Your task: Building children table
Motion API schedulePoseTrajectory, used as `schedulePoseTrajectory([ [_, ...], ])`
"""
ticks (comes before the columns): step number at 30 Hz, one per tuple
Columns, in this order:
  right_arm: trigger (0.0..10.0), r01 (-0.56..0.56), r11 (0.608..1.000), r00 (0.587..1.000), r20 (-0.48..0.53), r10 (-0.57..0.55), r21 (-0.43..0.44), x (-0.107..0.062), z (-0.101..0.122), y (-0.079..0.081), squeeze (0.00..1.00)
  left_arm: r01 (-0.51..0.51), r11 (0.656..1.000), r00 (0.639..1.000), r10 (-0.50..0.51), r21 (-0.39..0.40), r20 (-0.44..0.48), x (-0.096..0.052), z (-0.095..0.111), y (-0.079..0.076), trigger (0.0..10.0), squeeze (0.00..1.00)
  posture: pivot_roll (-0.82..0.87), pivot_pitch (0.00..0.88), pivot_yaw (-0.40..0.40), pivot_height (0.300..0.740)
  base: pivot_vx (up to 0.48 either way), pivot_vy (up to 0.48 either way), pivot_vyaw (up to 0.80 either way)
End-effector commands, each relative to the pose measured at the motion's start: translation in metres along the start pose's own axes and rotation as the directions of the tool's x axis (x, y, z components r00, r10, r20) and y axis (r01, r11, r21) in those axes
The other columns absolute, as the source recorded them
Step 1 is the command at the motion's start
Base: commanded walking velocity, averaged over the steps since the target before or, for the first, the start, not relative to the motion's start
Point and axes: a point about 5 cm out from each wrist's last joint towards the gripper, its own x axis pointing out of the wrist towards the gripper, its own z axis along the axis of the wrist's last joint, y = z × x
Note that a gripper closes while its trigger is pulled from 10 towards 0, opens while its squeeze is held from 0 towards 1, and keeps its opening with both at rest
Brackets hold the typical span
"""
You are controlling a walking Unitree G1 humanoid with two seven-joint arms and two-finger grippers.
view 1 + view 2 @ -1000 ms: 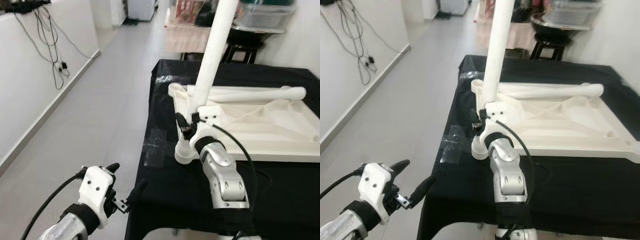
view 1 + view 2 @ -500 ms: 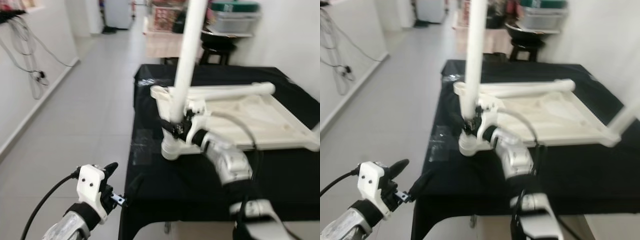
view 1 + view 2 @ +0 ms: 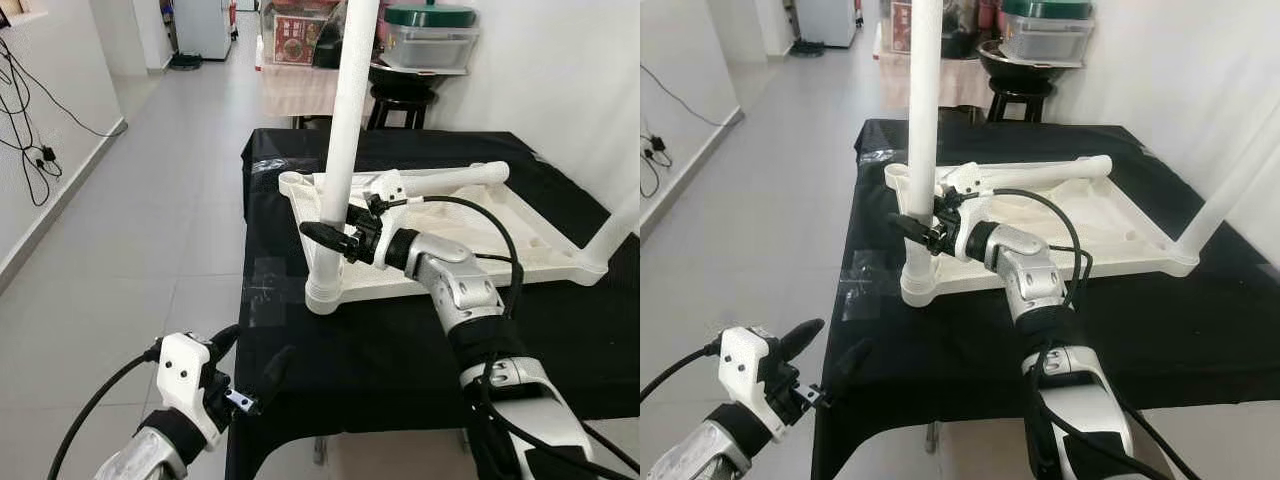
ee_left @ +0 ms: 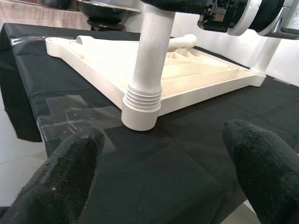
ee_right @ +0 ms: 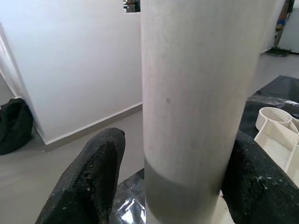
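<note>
**Q:** Where is the workpiece, and what am I holding?

**A:** The white plastic children's tabletop (image 3: 480, 225) lies upside down on the black-covered desk (image 3: 400, 350). One white plastic tubular leg (image 3: 345, 130) stands upright in the near-left corner socket (image 3: 322, 296). Another white leg (image 3: 450, 178) lies flat across the tray's far edge. A further leg rises at the right corner (image 3: 1230, 185). My right gripper (image 3: 335, 237) reaches in from the right at the upright leg's lower part. In the right wrist view its black fingers (image 5: 98, 172) flank the tube on both sides. They appear spread around it, not clamped; I cannot confirm pad contact.

**Q:** Left arm?

**A:** Left gripper (image 3: 248, 370) hovers off the desk's near-left edge, fingers spread, holding nothing. It points toward the socket base (image 4: 140, 114).

**Q:** Key relation for the next move?

**A:** The leg's long axis is vertical and passes between the right gripper's fingers. The right arm is the nearer one. My judgement is that the leg is being seated in its threaded collar. Any tilt off vertical would risk binding the threads.

**Q:** Any labels?

**A:** None legible on the parts. A red-printed box (image 3: 292, 22) in the background is too small to read.
</note>
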Motion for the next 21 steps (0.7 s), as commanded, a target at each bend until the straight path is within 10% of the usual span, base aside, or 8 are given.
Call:
schedulePoseTrajectory([
  [1, 10.0, -0.078, 0.997, 0.997, 0.001, 0.078, 0.02, 0.002, -0.006, 0.008, 0.0, 0.004, 1.0, 1.0, -0.004, -0.01, -0.006, -0.001, -0.003, 0.0, 10.0, 0.0, 0.12, 0.077, -0.052, 0.74, 0.0, 0.0, 0.0],
  [21, 10.0, -0.124, 0.991, 0.992, -0.006, 0.124, 0.048, -0.002, -0.017, 0.003, 0.0, 0.016, 1.0, 1.0, -0.016, -0.004, -0.007, 0.0, -0.005, 0.001, 10.0, 0.0, 0.11, 0.075, -0.048, 0.74, 0.0, 0.0, 0.0],
])
